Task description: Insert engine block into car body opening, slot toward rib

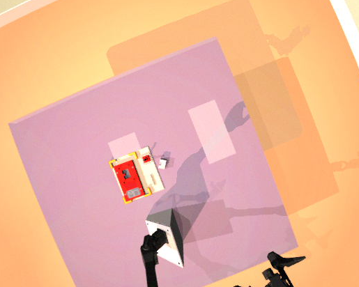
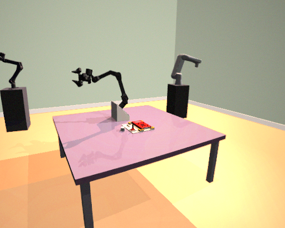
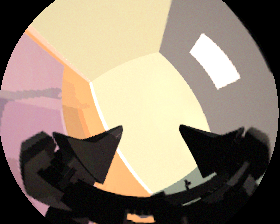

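The red car body (image 1: pixel 131 183) (image 2: pixel 140 124) lies between yellow corner pieces on a cream tray (image 1: pixel 158 186). In the top view, its opening (image 1: pixel 126 173) shows dark and grey, too small to tell whether the engine block, slot side or rib is there. A small pale block (image 1: pixel 162 164) (image 2: pixel 122 129) lies on the table just outside the tray; I cannot tell if it is the engine block. My gripper (image 2: pixel 72 76) (image 3: pixel 152 127) is wide open and empty, raised high and well away from the car body. In the top view it is partly cut off by the bottom edge.
A small red piece (image 1: pixel 146 159) with an upright peg stands on the tray's cream part. An upright wedge-shaped bracket (image 1: pixel 162 215) (image 2: pixel 118 113) stands on the pink table (image 1: pixel 92 120) (image 2: pixel 156 142) at my arm's base. Two other arms stand on black pedestals (image 2: pixel 15 109) (image 2: pixel 177 100) beyond the table.
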